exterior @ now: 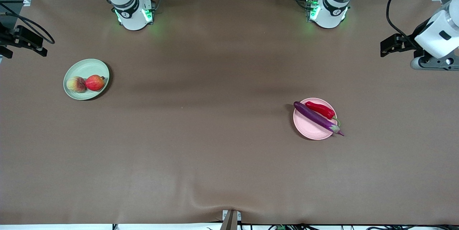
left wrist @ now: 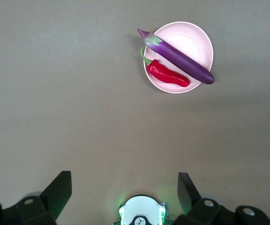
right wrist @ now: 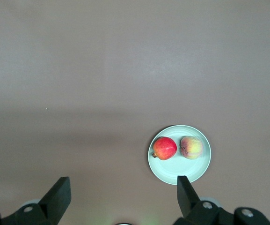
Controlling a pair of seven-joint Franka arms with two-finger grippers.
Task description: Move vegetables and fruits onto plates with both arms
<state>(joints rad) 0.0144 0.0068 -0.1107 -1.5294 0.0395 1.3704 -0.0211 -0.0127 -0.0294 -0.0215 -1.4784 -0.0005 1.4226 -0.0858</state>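
Both arms [exterior: 125, 0] are white with rounded shells and dark grey joint bands. Each base [exterior: 324, 13] carries green indicator lights and a small round black marking. Black cables run along the links. The gripper fingers [left wrist: 57, 192] are black, angular, wedge-shaped, with round silver fasteners at their mounts.

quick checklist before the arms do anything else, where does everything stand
1. Round red pomegranate and pale yellow-pink peach on the round pale green plate: ok.
2. Long purple eggplant and red chili pepper on the round pale pink plate: ok, though the eggplant's stem end overhangs the rim.
3. Left gripper open, holding nothing: ok.
4. Right gripper open, holding nothing: ok.
5. Produce left on the brown table: none seen, ok.
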